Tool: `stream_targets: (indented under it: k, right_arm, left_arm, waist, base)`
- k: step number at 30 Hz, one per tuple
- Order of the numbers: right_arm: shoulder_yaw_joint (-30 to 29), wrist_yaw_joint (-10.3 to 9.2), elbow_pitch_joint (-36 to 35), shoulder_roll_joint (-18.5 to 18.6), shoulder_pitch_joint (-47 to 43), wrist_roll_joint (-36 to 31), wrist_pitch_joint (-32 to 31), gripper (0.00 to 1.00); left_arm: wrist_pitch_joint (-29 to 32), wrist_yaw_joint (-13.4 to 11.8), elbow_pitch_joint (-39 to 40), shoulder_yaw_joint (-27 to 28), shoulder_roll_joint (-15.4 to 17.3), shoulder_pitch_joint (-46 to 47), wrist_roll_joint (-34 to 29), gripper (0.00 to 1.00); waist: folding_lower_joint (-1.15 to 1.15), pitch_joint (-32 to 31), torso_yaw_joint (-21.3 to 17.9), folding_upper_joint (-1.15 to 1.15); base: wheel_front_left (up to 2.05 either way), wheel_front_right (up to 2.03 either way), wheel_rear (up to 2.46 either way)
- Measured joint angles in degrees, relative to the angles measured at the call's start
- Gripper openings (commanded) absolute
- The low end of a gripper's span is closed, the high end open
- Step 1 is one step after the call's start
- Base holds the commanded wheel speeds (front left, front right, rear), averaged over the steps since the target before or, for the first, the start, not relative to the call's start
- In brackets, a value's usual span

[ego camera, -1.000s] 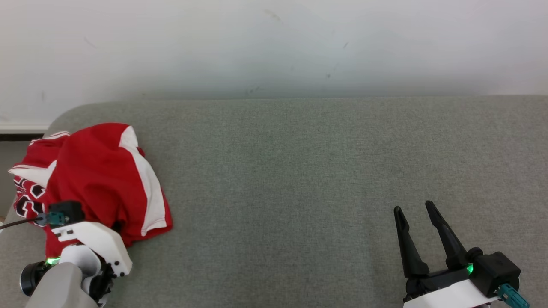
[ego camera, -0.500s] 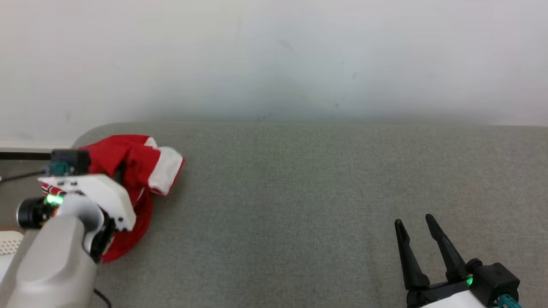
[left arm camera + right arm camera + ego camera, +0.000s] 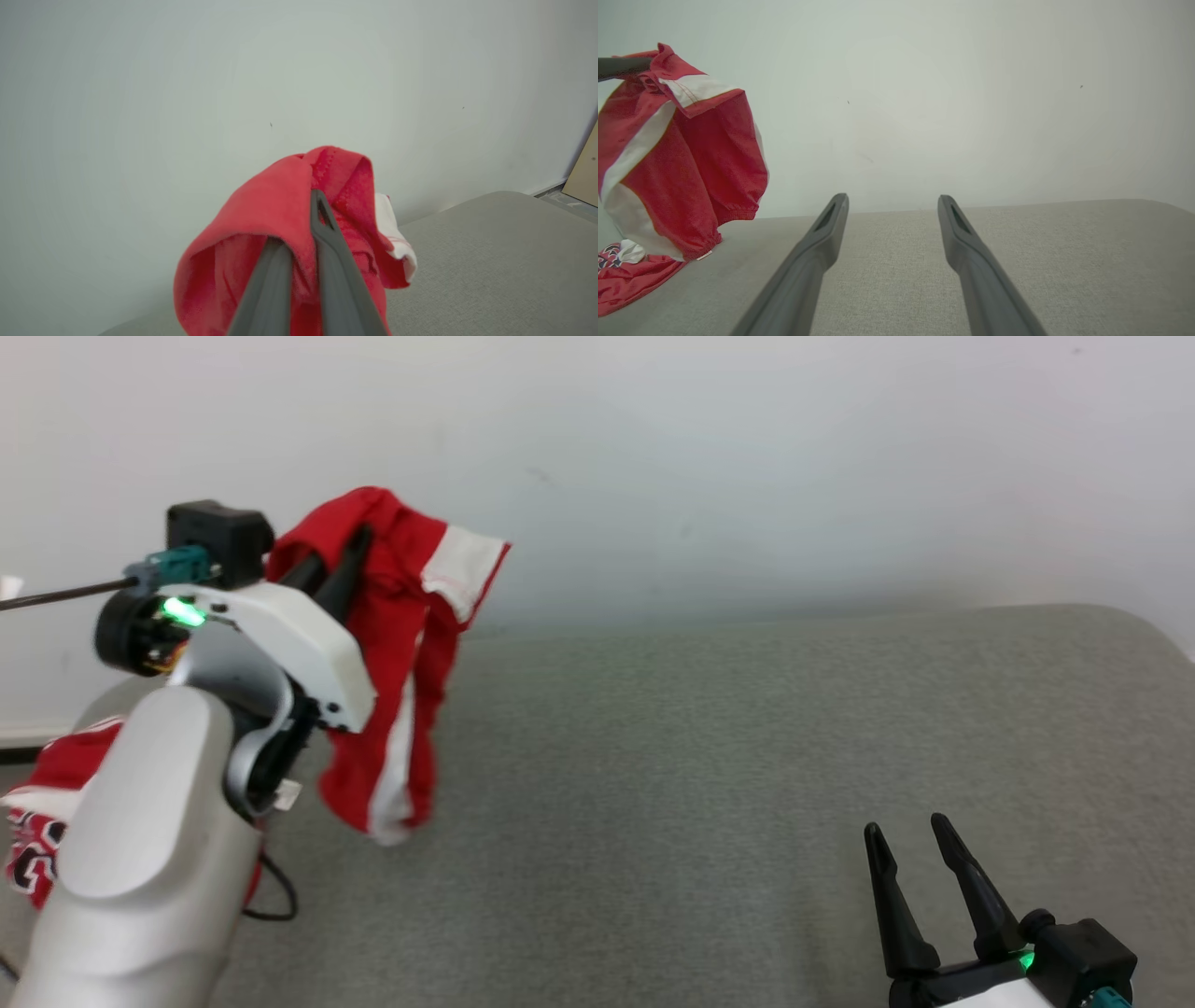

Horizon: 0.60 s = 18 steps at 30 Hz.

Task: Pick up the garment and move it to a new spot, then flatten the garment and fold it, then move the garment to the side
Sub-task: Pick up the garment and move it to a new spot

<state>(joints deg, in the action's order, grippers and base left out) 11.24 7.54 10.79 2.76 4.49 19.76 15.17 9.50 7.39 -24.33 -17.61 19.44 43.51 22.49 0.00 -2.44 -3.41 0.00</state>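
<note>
Garment: red and white, hanging bunched from a pinch.

I read the garment (image 3: 401, 644) as red cloth with white side bands and a white-edged hem. Its top is gathered into a peak around the closed fingers of the left gripper (image 3: 347, 546), high at the left. From there a long twisted fold drapes down, its lowest tip just over the grey cushion (image 3: 747, 756); I can't tell whether it touches. At the cushion's far left edge, another crumpled red garment with black-and-white print lies on the fabric. From the right wrist view I note a gathered elastic edge at the bottom of the hanging part and a small pale tag on the other garment behind it.
</note>
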Motion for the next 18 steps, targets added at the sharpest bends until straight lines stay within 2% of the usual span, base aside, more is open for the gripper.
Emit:
stream_targets:
  k: [5,9,15,18]
  right_arm:
    - [-0.1,0.00,-0.1,0.0,0.0,0.0,0.0,1.00]
    - [-0.5,0.00,-0.1,0.0,0.1,0.0,0.0,1.00]
    - [-0.8,0.00,-0.2,0.0,0.1,-0.2,0.0,1.00]
    - [-0.8,0.00,-0.2,0.0,0.2,-0.2,0.0,1.00]
  left_arm:
    - [2.2,0.0,7.3,-2.2,-2.5,-0.5,0.9,0.00]
    - [2.9,0.0,11.5,-3.1,-5.9,-0.4,4.0,0.00]
    - [1.4,-0.9,12.8,-2.7,-9.3,-4.0,7.6,0.00]
    - [-1.8,-0.9,11.1,-2.8,-8.7,-9.3,7.7,0.00]
  waist:
    - [0.00,-0.1,-4.0,0.00]
    - [0.00,0.0,-7.3,0.00]
    - [0.00,0.6,-11.8,0.00]
    - [0.00,1.3,-13.4,0.00]
  base:
    - [0.00,0.00,0.00]
    - [0.00,0.00,0.00]
    - [0.00,0.00,0.00]
    - [0.00,0.00,0.00]
